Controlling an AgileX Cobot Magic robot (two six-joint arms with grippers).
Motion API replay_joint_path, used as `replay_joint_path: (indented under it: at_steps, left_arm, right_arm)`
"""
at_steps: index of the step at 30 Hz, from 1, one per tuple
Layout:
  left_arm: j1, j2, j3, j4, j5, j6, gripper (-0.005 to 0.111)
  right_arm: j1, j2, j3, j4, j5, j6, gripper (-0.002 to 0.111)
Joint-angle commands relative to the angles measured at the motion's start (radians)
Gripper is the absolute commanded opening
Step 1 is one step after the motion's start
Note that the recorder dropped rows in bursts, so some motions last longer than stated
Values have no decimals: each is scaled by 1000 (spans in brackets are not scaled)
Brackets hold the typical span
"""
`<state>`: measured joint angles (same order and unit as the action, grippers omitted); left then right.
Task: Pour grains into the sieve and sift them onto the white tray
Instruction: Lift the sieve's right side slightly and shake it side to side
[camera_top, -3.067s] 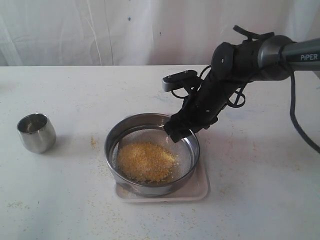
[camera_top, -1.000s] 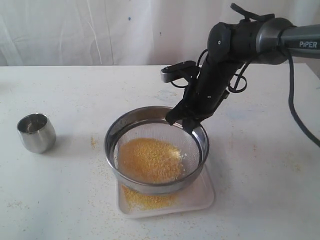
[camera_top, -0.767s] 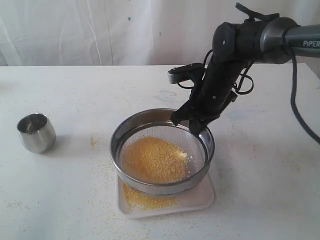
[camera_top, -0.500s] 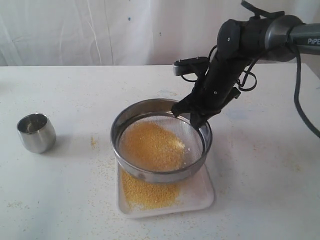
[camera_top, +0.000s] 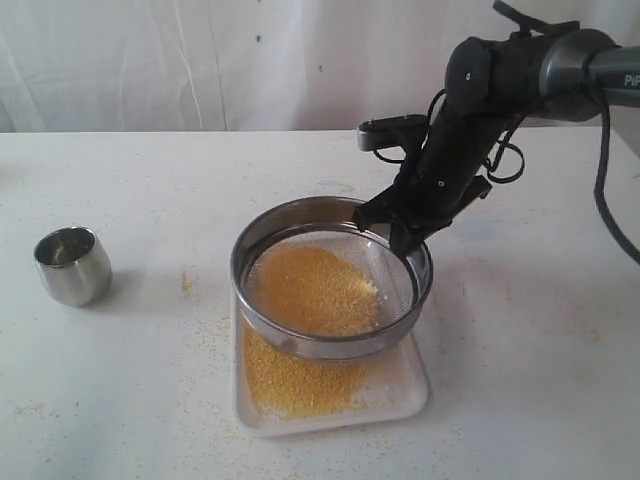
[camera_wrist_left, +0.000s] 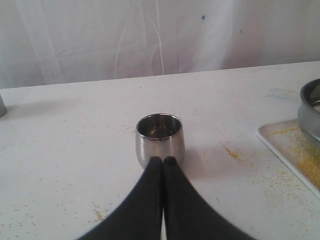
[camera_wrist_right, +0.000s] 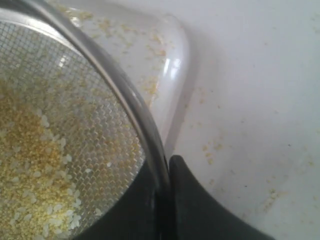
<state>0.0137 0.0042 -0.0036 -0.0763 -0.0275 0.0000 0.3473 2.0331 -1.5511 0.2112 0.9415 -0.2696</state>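
The round steel-rimmed sieve (camera_top: 280, 333) hangs tilted above the white tray (camera_top: 402, 384), lifted off it. My right gripper (camera_top: 398, 233) is shut on the sieve's far right rim (camera_wrist_right: 125, 90), one finger inside the mesh and one outside. Golden-yellow grains (camera_top: 312, 288) with some white kernels (camera_wrist_right: 55, 212) lie in the mesh. A heap of fine yellow grains (camera_top: 296, 380) lies on the tray under the sieve. My left gripper (camera_wrist_left: 163, 160) is shut with nothing in it, its tips well away from a small steel cup (camera_wrist_left: 159, 137).
The small shiny steel cup (camera_top: 72, 264) stands on the white table at the left, apart from the tray. Loose yellow grains (camera_top: 187, 284) are scattered on the table around the tray. A white curtain hangs behind the table.
The sieve, held by my right gripper, has risen off the tray and shifted right and back. The yellow heap on the tray has grown.
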Motion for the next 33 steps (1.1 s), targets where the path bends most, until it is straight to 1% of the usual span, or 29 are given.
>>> replay_joint_path:
  at_steps: [1,2,3,5,6,7,8,9,10,12,13,14,15,16,17,18,19,20,22,23,25,26,27,28,29,30,32,33]
  left_arm:
    - [5,-4,4,3,-1,0,0]
    - [5,-4,4,3,-1,0,0]
    - [5,-4,4,3,-1,0,0]
    - [5,-4,4,3,-1,0,0]
    - [5,-4,4,3,-1,0,0]
    - [5,-4,4,3,-1,0,0]
    - [5,-4,4,3,-1,0,0]
    - [5,-4,4,3,-1,0,0]
    - [5,-4,4,3,-1,0,0]
    - [5,-4,4,3,-1,0,0]
    - [5,-4,4,3,-1,0,0]
    - [5,-4,4,3,-1,0,0]
    - [5,-4,4,3,-1,0,0]
    - [5,-4,4,3,-1,0,0]
    - [5,-4,4,3,-1,0,0]
    - [5,-4,4,3,-1,0,0]
    - [5,-4,4,3,-1,0,0]
    - [5,-4,4,3,-1,0,0]
    - [5,-4,4,3,-1,0,0]
    - [5,-4,4,3,-1,0,0]
    - [5,-4,4,3,-1,0,0]
    - [5,-4,4,3,-1,0,0]
    - [5,-4,4,3,-1,0,0]
    - [5,-4,4,3,-1,0,0]
    - [5,-4,4,3,-1,0,0]
    - [5,-4,4,3,-1,0,0]
    - [5,-4,4,3,-1,0,0]
    - [5,-4,4,3,-1,0,0]
  right_arm:
    - [16,3,-5,-61,-41,59,0]
    - [10,8,-5,-65,-56,146,0]
    - [10,12,-5,-35,-45,129,0]
    - [24,20,-5,35,19,-46,0]
    - [31,25,-5,17,22,-87,0]
    - [32,32,-5,-41,-2,-35,0]
    - [30,35,-5,-90,-44,90,0]
    - [22,36,-7,-94,-67,173,0]
    - [22,38,-7,-57,-63,161,0]
    - [31,38,-9,12,-21,-43,0]
    - [33,38,-9,-6,-25,-73,0]
    - [30,38,-9,-50,-52,-3,0]
    - [19,38,-9,-66,-84,112,0]
    - [11,38,-9,-56,-94,160,0]
    - [11,38,-11,-5,-81,109,0]
    - [11,38,-15,44,-42,-14,0]
    - [15,38,-20,48,-13,-94,0]
    - [15,38,-20,22,-23,-99,0]
    - [-3,38,-20,-34,-75,130,0]
    - [-8,38,-24,-7,-67,118,0]
    - [-5,38,-33,66,16,-115,0]
    - [0,38,-34,55,36,-165,0]
    - [0,38,-34,11,21,-94,0]
    - [-9,38,-34,-15,-10,18,0]
    - [-13,38,-32,-5,-25,119,0]
    - [-13,38,-32,49,-10,67,0]
    - [-4,36,-42,130,56,-204,0]
    - [-1,33,-46,115,45,-202,0]
